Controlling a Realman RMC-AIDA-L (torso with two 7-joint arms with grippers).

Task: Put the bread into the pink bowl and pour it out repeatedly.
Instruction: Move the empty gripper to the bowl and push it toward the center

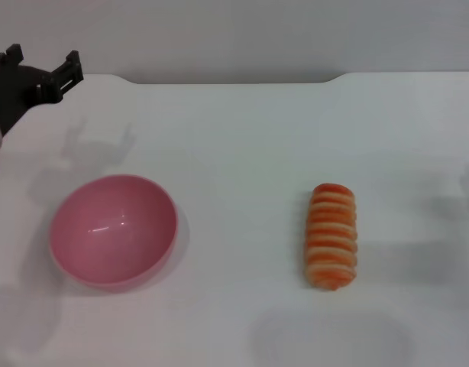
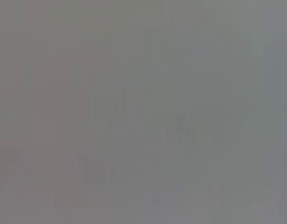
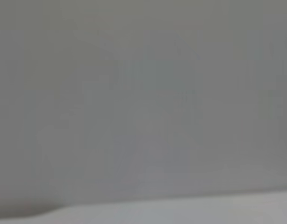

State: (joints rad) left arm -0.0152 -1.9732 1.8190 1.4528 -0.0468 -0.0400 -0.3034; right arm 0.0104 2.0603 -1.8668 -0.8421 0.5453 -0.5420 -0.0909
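The ridged orange-and-cream bread [image 1: 331,236] lay on the white tabletop [image 1: 242,138], well apart from the empty, glossy round pink bowl [image 1: 113,229] toward the left. The left hand [image 1: 42,67] hovered at the far-left edge, fingers spread, holding nothing.

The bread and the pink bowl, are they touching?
Apart. The head view shows the bread lying well to the right of the pink bowl, bare white table between them.
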